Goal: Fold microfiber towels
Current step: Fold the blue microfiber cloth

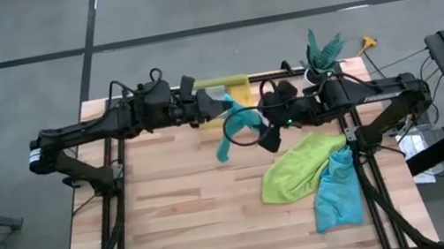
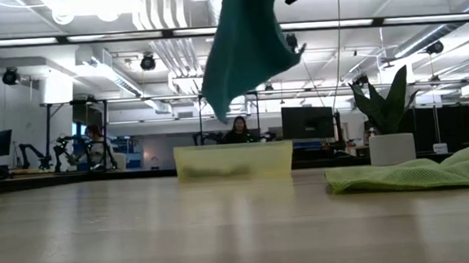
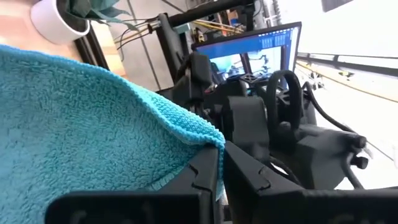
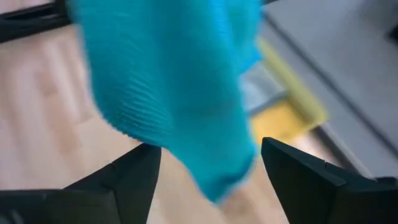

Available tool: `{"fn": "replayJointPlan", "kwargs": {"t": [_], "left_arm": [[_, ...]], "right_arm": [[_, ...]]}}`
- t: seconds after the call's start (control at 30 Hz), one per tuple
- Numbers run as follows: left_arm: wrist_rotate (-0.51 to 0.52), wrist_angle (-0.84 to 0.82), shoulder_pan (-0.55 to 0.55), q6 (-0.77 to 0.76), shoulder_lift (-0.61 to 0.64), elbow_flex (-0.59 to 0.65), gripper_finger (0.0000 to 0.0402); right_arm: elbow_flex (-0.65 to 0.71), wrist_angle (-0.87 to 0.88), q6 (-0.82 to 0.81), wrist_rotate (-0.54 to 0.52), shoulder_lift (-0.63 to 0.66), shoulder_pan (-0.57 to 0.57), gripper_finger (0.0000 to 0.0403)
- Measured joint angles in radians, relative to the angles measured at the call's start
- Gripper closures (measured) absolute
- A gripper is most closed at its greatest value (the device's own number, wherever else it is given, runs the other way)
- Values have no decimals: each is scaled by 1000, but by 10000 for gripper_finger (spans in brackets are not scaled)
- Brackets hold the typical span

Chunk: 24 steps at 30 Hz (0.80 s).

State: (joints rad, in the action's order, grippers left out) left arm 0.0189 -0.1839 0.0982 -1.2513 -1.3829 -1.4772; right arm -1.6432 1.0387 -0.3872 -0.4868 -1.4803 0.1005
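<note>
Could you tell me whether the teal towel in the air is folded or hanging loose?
Hanging loose: the teal towel dangles unfolded, pinched in the left gripper; the right gripper is open.

Low view cuts the hanging teal towel [image 2: 245, 45] off at the top edge, so neither hand shows there. Right wrist view: towel [image 4: 174, 87] blurred, hides most of the yellow bin [image 4: 292, 112]. Left wrist view: towel [image 3: 81, 130] runs off frame. Bin contents unreadable in the low view.

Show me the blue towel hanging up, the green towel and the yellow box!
Blue towel [image 1: 236, 127]: high view, middle of the hanging cloth.
Green towel [image 1: 296, 171]: high view, middle of the crumpled cloth on the table.
Yellow box [image 2: 234, 160]: low view, front wall.
</note>
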Motion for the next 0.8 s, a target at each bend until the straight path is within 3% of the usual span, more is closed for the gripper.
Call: {"fn": "replayJointPlan", "kwargs": {"t": [0.1,0.27,0.6,0.8], "left_arm": [[0,-1,0,1,5,-1,396],[-2,-1,0,1,7,-2,396],[-67,45,-9,-3,40,-2,396],[-73,97,-10,-19,57,-2,396]], "right_arm": [[0,3,26,-58,0,0,152],[0,-2,48,-64,0,0,199],[39,0,74,-117,2,-11,331],[120,6,72,-116,2,-21,324]]}}
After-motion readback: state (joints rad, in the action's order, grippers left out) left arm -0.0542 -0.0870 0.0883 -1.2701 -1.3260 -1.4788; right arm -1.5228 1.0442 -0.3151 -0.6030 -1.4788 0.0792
